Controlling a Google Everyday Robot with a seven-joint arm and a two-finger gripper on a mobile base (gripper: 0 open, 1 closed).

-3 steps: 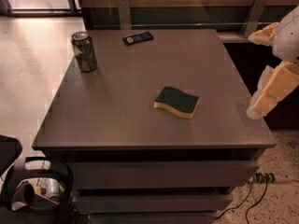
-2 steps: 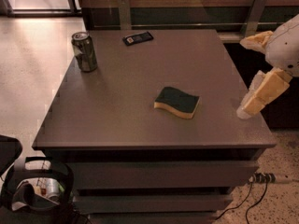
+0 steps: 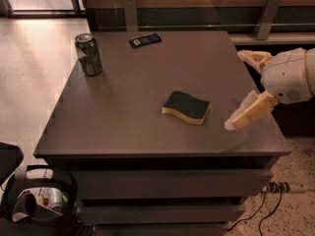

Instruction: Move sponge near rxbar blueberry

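The sponge, dark green top over yellow foam, lies flat on the grey table, right of its middle. The rxbar blueberry, a flat dark wrapper with a pale label, lies near the table's far edge. My gripper is at the table's right side, just right of the sponge and apart from it. It is open wide and empty: one cream finger points left over the right edge, the other points left and toward the front, well above the tabletop.
An upright greenish drink can stands at the table's far left. Metal brackets and a wall rail run behind the table. A power strip and cables lie on the floor at the right. Dark gear sits at the lower left.
My gripper has moved left over the table's right edge, closer to the sponge. The sponge, the bar and the can have not moved.
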